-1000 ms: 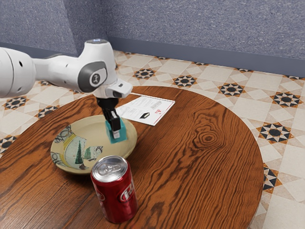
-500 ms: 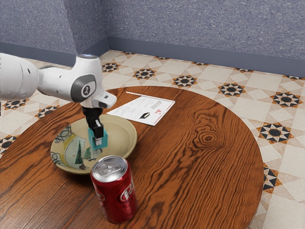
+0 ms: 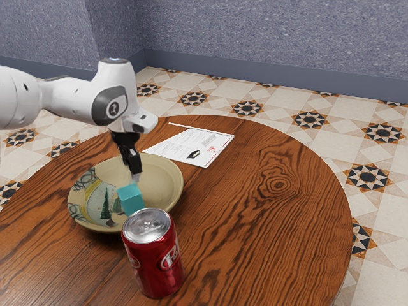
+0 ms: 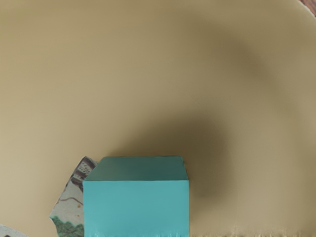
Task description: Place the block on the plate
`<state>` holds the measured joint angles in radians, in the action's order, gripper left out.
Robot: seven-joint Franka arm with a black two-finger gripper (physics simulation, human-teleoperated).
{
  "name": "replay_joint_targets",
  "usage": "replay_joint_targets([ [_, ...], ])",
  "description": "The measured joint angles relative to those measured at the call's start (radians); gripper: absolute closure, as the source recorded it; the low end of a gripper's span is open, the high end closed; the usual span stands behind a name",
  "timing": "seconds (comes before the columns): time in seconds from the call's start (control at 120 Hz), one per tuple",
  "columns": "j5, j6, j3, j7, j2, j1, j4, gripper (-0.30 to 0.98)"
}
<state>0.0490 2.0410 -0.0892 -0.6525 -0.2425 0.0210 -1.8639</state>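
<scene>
Cream decorated plate is sitting at the exterior view's left. Within its rim, the teal block is apparently resting on the plate's surface. Placement is therefore looking complete; only the withdrawal is remaining. Just above the block and apart from it, the end effector is hanging; whether it is spreading or pressing together, I cannot tell. Beside the near rim, a red soda can is standing, restricting sideways travel. Farther right, a printed sheet is lying flat on the wooden counter, offering no obstruction; upward room is appearing open.
</scene>
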Motion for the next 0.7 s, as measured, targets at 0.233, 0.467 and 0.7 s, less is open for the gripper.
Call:
replay_joint_targets([
  [0.233, -0.002, -0.115, 0.010, -0.018, 0.065, 0.081, 0.132, 0.02],
  [0.467, 0.001, -0.249, 0.012, -0.043, 0.097, 0.107, 0.253, 0.01],
  [0.7, 0.001, -0.297, 0.012, -0.061, 0.098, 0.107, 0.259, 0.00],
])
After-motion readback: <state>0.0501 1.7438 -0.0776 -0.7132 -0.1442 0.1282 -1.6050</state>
